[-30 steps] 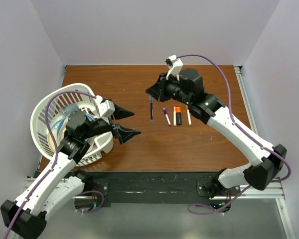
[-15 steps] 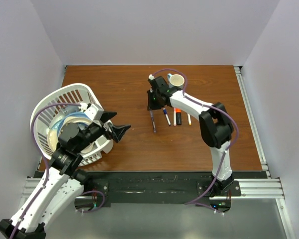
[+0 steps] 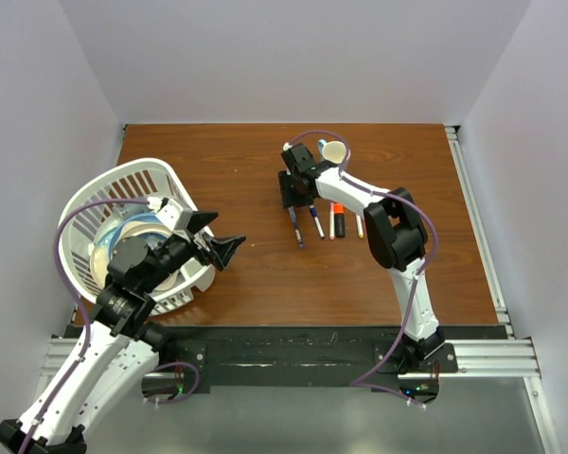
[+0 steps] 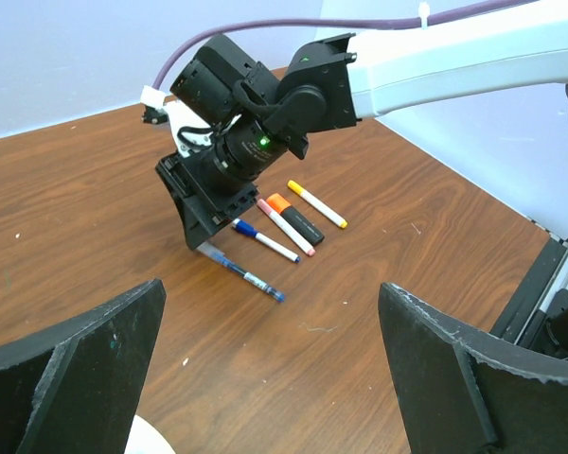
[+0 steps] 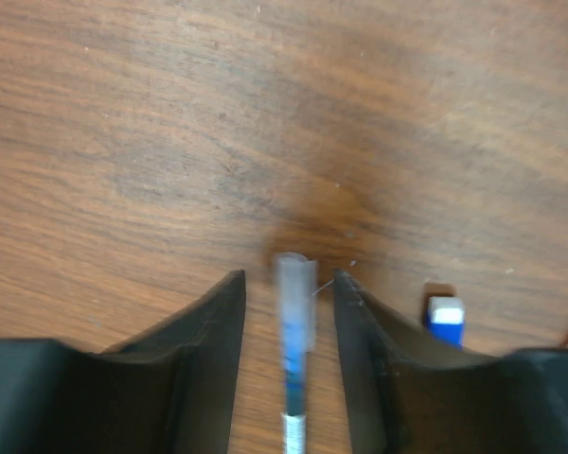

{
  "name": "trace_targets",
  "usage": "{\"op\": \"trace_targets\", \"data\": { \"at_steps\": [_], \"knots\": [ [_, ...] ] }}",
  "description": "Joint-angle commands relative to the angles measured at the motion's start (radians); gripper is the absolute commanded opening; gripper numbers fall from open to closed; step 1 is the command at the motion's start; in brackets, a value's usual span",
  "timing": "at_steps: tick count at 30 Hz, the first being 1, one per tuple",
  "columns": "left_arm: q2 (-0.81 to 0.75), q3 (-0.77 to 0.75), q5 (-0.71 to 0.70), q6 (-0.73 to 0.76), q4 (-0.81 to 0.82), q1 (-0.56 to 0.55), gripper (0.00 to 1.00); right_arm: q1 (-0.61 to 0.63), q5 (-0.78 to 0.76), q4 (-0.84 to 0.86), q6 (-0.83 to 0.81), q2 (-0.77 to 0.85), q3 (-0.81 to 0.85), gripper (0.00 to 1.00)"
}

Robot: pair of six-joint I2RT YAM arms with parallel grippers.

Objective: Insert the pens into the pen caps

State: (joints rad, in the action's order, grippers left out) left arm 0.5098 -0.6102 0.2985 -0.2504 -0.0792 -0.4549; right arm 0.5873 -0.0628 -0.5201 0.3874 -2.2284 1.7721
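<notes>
- The right claw (image 5: pixel 289 284) is straddling the blue pen (image 5: pixel 294 326) with a narrow gap, not touching it, having just let go of it.
- The pen is lying on the counter (image 3: pixel 218 170), just left of the other pens (image 3: pixel 338 220).
- The left claw (image 3: pixel 221 235) is hovering wide open near the basket (image 3: pixel 85 213).

The blue pen (image 5: pixel 293 317) is blurred, cut off at 6 o'clock — at 4 o'clock the right tool (image 5: pixel 291 281) hides part of a blue cap (image 5: pixel 445 320).
</notes>
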Motion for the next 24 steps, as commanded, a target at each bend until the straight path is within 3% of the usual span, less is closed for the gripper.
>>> {"op": "trace_targets", "data": {
  "at_steps": [1,5,7,9,21,24],
  "knots": [
    [0.003,-0.016,-0.035,0.01,0.006,-0.007,1.0,-0.012,-0.057,-0.031,-0.039,0.05,0.038,0.59],
    [-0.004,-0.02,-0.067,0.007,-0.002,-0.008,1.0,-0.011,-0.074,-0.049,-0.058,0.145,0.012,0.74],
    [-0.007,-0.019,-0.07,0.008,-0.001,-0.007,1.0,-0.011,-0.057,-0.034,-0.061,0.214,-0.023,0.9],
    [-0.01,-0.023,-0.078,0.013,-0.004,-0.007,1.0,-0.004,-0.002,-0.014,-0.061,0.334,-0.101,0.99],
    [0.009,-0.088,-0.016,-0.076,-0.007,-0.007,1.0,0.02,0.053,0.014,0.048,1.163,-0.577,0.99],
    [0.007,-0.109,-0.009,-0.104,-0.013,-0.007,1.0,0.017,0.06,0.009,0.07,1.277,-0.651,0.99]
  ]
}}
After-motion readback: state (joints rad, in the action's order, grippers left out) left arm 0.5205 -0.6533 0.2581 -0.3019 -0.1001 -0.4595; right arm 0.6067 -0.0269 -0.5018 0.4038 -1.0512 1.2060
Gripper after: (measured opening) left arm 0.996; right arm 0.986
